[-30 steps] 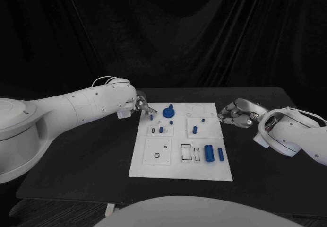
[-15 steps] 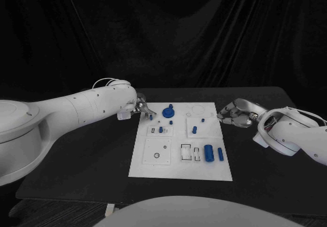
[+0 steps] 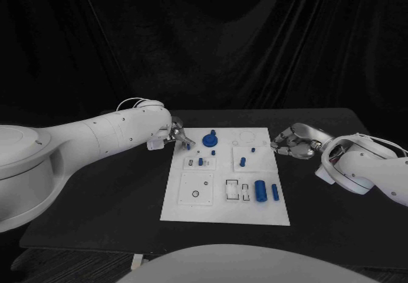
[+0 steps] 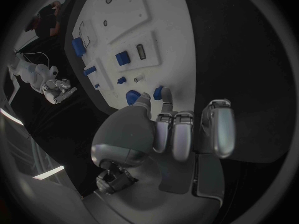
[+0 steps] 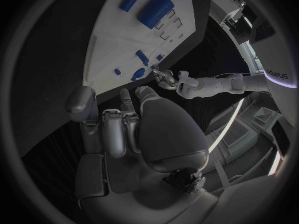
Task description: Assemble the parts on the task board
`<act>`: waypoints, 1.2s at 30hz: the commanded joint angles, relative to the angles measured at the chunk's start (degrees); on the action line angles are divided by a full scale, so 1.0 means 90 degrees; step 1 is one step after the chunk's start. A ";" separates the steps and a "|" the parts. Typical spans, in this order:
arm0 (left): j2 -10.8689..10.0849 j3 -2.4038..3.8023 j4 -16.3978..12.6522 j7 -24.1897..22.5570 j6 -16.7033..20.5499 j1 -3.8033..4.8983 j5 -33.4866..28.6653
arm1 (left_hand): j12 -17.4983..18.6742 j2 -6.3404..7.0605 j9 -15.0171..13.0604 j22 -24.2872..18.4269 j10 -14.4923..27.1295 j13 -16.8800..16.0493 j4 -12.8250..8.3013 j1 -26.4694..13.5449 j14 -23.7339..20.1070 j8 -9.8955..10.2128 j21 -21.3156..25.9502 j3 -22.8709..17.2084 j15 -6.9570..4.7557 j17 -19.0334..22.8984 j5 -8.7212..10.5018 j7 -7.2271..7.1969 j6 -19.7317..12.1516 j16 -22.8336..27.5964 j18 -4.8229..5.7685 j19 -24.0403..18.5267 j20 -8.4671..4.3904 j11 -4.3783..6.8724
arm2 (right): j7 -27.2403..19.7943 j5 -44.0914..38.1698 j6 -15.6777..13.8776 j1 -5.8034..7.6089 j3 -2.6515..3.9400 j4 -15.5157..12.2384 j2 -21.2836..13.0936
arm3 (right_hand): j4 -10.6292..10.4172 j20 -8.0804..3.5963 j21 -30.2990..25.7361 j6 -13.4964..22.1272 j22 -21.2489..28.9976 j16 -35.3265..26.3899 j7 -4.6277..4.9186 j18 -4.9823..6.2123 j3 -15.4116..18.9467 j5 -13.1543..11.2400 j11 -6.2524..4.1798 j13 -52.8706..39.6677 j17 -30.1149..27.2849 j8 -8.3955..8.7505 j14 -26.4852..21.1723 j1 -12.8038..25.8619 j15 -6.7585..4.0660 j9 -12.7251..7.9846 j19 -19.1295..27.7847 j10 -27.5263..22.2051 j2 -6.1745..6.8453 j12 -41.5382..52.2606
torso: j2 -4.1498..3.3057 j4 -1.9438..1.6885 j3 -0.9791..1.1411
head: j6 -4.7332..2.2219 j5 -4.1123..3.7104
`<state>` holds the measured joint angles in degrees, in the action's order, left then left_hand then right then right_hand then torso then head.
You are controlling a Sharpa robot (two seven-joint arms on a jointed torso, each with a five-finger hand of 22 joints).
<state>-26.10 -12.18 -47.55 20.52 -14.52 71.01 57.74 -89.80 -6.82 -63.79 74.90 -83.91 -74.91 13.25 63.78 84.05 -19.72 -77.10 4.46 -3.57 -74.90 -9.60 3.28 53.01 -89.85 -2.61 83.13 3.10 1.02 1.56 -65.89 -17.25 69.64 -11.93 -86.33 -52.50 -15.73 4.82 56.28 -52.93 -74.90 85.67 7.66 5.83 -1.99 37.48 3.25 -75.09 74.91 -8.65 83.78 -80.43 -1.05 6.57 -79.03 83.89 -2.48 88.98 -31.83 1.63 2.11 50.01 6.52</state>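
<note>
Left hand [image 3: 174, 135] at task board's [image 3: 221, 212] far left corner, fingers around but not yet pinching a small blue peg [image 4: 158, 92]: light, rigid, slippery, best held by its sides. Right hand [image 3: 293, 141] beside board, curled in, empty.

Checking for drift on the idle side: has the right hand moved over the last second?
No. The right hand sits beside the task board's right edge, at the same spot against that edge as in the earlier head views.
</note>
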 commanded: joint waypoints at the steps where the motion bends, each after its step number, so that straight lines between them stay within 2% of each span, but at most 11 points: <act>1: 0.0019 0.0005 0.0004 -0.0064 -0.0061 -0.0013 -0.0002 | -0.0023 0.0000 0.0020 0.1239 -0.0676 -0.1677 -0.0030 0.0090 0.0662 0.0054 0.0030 -0.0021 0.0040 -0.1677 -0.0075 -0.0003 -0.0048 -0.0017 -0.0041 -0.0049 0.0005 -0.0048 | 0.0084 -0.0029 0.0030 -0.0015 0.0005 -0.0004 -0.0004 | -0.0007 0.0018 -0.0029 -0.0042 -0.0721 -0.0025 0.0007 0.0069 -0.0027 -0.0009 -0.0024 -0.1424 0.1054 -0.0004 0.0479 -0.0021 0.0000 -0.0008 0.0030 0.0465 0.0036 -0.0025 | 0.0001 0.0001 0.0001 | -0.0001 -0.0010; 4: 0.0024 0.0005 0.0013 -0.0071 -0.0057 -0.0014 -0.0002 | -0.0023 -0.0010 0.0042 0.1236 -0.0676 -0.1677 -0.0052 0.0120 0.0662 0.0113 0.0037 -0.0057 0.0049 -0.1677 -0.0246 0.0007 -0.0060 -0.0017 -0.0044 -0.0059 0.0016 -0.0058 | 0.0084 -0.0029 0.0030 -0.0015 0.0005 -0.0001 -0.0001 | -0.0007 0.0018 -0.0029 -0.0042 -0.0721 -0.0025 0.0007 0.0069 -0.0027 -0.0009 -0.0024 -0.1424 0.1054 -0.0004 0.0479 -0.0021 0.0000 -0.0008 0.0030 0.0465 0.0036 -0.0025 | 0.0000 0.0001 0.0001 | -0.0001 -0.0010; 7: 0.0030 0.0005 0.0022 -0.0079 -0.0058 -0.0016 -0.0002 | -0.0023 -0.0018 0.0068 0.1233 -0.0676 -0.1677 -0.0096 0.0183 0.0662 0.0194 0.0043 -0.0135 0.0056 -0.1677 -0.0569 0.0010 -0.0071 -0.0017 -0.0046 -0.0070 0.0027 -0.0063 | 0.0085 -0.0029 0.0032 -0.0016 0.0005 0.0000 0.0000 | -0.0007 0.0018 -0.0029 -0.0042 -0.0721 -0.0025 0.0007 0.0069 -0.0027 -0.0009 -0.0024 -0.1424 0.1054 -0.0004 0.0479 -0.0021 0.0000 -0.0008 0.0030 0.0465 0.0036 -0.0025 | 0.0000 0.0003 0.0000 | -0.0001 -0.0011; 13: 0.0050 0.0005 0.0040 -0.0098 -0.0073 -0.0018 -0.0002 | -0.0023 0.0001 0.0091 0.1225 -0.0676 -0.1677 -0.0175 0.0288 0.0662 0.0292 0.0062 -0.0287 0.0058 -0.1677 -0.0956 0.0004 -0.0074 -0.0017 -0.0053 -0.0093 0.0032 -0.0059 | 0.0093 -0.0030 0.0040 -0.0016 0.0005 -0.0002 -0.0004 | -0.0007 0.0018 -0.0029 -0.0042 -0.0721 -0.0025 0.0007 0.0069 -0.0027 -0.0009 -0.0024 -0.1424 0.1054 -0.0004 0.0479 -0.0021 0.0000 -0.0008 0.0030 0.0465 0.0036 -0.0025 | -0.0001 0.0001 0.0002 | -0.0001 -0.0017; 17: 0.0067 0.0005 0.0054 -0.0105 -0.0090 -0.0020 -0.0002 | -0.0023 -0.0003 0.0100 0.1222 -0.0676 -0.1677 -0.0215 0.0342 0.0662 0.0335 0.0071 -0.0409 0.0058 -0.1677 -0.0850 0.0001 -0.0080 -0.0017 -0.0056 -0.0104 0.0033 -0.0058 | 0.0099 -0.0030 0.0050 -0.0016 0.0005 -0.0002 -0.0002 | -0.0004 0.0018 -0.0035 -0.0041 -0.0720 -0.0027 0.0007 0.0070 -0.0034 -0.0007 -0.0024 -0.1418 0.1051 -0.0003 0.0478 -0.0026 -0.0001 -0.0008 0.0031 0.0460 0.0034 -0.0028 | 0.0000 0.0002 0.0001 | -0.0001 -0.0015; 21: 0.0078 0.0005 0.0060 -0.0113 -0.0097 -0.0022 -0.0002 | -0.0023 0.0027 0.0109 0.1218 -0.0676 -0.1677 -0.0267 0.0391 0.0662 0.0388 0.0081 -0.0594 0.0058 -0.1677 -0.1015 -0.0001 -0.0082 -0.0017 -0.0059 -0.0117 0.0033 -0.0057 | 0.0104 -0.0030 0.0056 -0.0017 0.0005 -0.0002 0.0000 | -0.0004 0.0018 -0.0035 -0.0041 -0.0720 -0.0027 0.0007 0.0070 -0.0034 -0.0007 -0.0024 -0.1418 0.1051 -0.0003 0.0478 -0.0026 -0.0001 -0.0008 0.0031 0.0460 0.0034 -0.0028 | 0.0000 0.0002 0.0000 | -0.0001 -0.0018; 25: 0.0083 0.0005 0.0065 -0.0118 -0.0103 -0.0023 -0.0002 | -0.0023 0.0094 0.0111 0.1217 -0.0676 -0.1677 -0.0310 0.0410 0.0662 0.0431 0.0080 -0.0794 0.0056 -0.1677 -0.1265 -0.0003 -0.0077 -0.0017 -0.0060 -0.0123 0.0031 -0.0054 | 0.0107 -0.0030 0.0063 -0.0017 0.0005 0.0000 0.0001 | -0.0001 0.0017 -0.0035 -0.0042 -0.0720 -0.0029 0.0006 0.0070 -0.0043 -0.0004 -0.0025 -0.1419 0.1049 -0.0003 0.0478 -0.0033 -0.0001 -0.0008 0.0031 0.0461 0.0029 -0.0028 | -0.0001 0.0002 -0.0001 | -0.0001 -0.0012; 26: 0.0083 0.0005 0.0066 -0.0120 -0.0105 -0.0023 -0.0002 | -0.0023 0.0133 0.0111 0.1214 -0.0676 -0.1677 -0.0359 0.0449 0.0662 0.0455 0.0087 -0.0941 0.0050 -0.1677 -0.1453 -0.0008 -0.0081 -0.0017 -0.0062 -0.0131 0.0028 -0.0050 | 0.0108 -0.0030 0.0065 -0.0017 0.0005 0.0000 0.0001 | -0.0001 0.0017 -0.0035 -0.0042 -0.0720 -0.0029 0.0006 0.0070 -0.0043 -0.0004 -0.0025 -0.1419 0.1049 -0.0003 0.0478 -0.0033 -0.0001 -0.0008 0.0031 0.0461 0.0029 -0.0028 | -0.0001 0.0001 -0.0001 | -0.0001 -0.0010; 30: 0.0078 0.0005 0.0064 -0.0123 -0.0119 -0.0024 -0.0002 | -0.0023 0.0205 0.0108 0.1213 -0.0676 -0.1677 -0.0427 0.0482 0.0662 0.0487 0.0089 -0.1208 0.0046 -0.1677 -0.1511 -0.0014 -0.0083 -0.0017 -0.0063 -0.0137 0.0024 -0.0043 | 0.0110 -0.0030 0.0069 -0.0018 0.0005 0.0003 0.0003 | 0.0003 0.0017 -0.0043 -0.0042 -0.0718 -0.0032 0.0005 0.0071 -0.0052 -0.0001 -0.0026 -0.1416 0.1046 -0.0003 0.0476 -0.0040 -0.0002 -0.0008 0.0033 0.0458 0.0026 -0.0030 | 0.0000 0.0003 0.0001 | -0.0001 -0.0008; 31: 0.0076 0.0005 0.0064 -0.0124 -0.0124 -0.0025 -0.0002 | -0.0023 0.0279 0.0102 0.1210 -0.0676 -0.1677 -0.0465 0.0466 0.0662 0.0506 0.0097 -0.1434 0.0048 -0.1677 -0.1599 -0.0016 -0.0076 -0.0017 -0.0065 -0.0146 0.0021 -0.0047 | 0.0111 -0.0030 0.0071 -0.0018 0.0005 0.0004 0.0003 | 0.0003 0.0017 -0.0043 -0.0042 -0.0718 -0.0032 0.0005 0.0071 -0.0052 -0.0001 -0.0026 -0.1416 0.1046 -0.0003 0.0476 -0.0040 -0.0002 -0.0008 0.0033 0.0458 0.0026 -0.0030 | 0.0000 0.0002 0.0001 | -0.0001 -0.0009; 36: 0.0062 0.0005 0.0059 -0.0126 -0.0137 -0.0026 -0.0002 | -0.0023 0.0472 0.0066 0.1211 -0.0676 -0.1677 -0.0589 0.0412 0.0662 0.0530 0.0087 -0.1948 0.0043 -0.1677 -0.1795 -0.0011 -0.0067 -0.0017 -0.0064 -0.0147 0.0020 -0.0041 | 0.0115 -0.0030 0.0079 -0.0020 0.0005 0.0011 0.0010 | 0.0003 0.0017 -0.0043 -0.0042 -0.0718 -0.0032 0.0005 0.0071 -0.0052 -0.0001 -0.0026 -0.1416 0.1046 -0.0003 0.0476 -0.0040 -0.0002 -0.0008 0.0033 0.0458 0.0026 -0.0030 | -0.0001 0.0002 0.0001 | -0.0001 0.0000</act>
<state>-25.58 -12.18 -46.97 20.37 -15.04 70.89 57.77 -89.79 -2.75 -63.06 74.94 -84.12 -74.90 8.06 67.31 84.05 -15.30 -76.43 -12.99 -3.57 -74.90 -25.52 3.31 52.59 -89.85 -2.62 82.10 3.30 0.82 1.70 -65.89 -16.94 69.59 -11.93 -86.24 -52.43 -15.72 4.82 56.28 -52.93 -74.94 85.67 7.66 5.83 -1.99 37.48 3.24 -75.09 74.91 -8.65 83.78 -80.43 -1.05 6.56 -79.03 83.89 -2.49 88.98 -31.83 1.64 2.11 50.01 6.48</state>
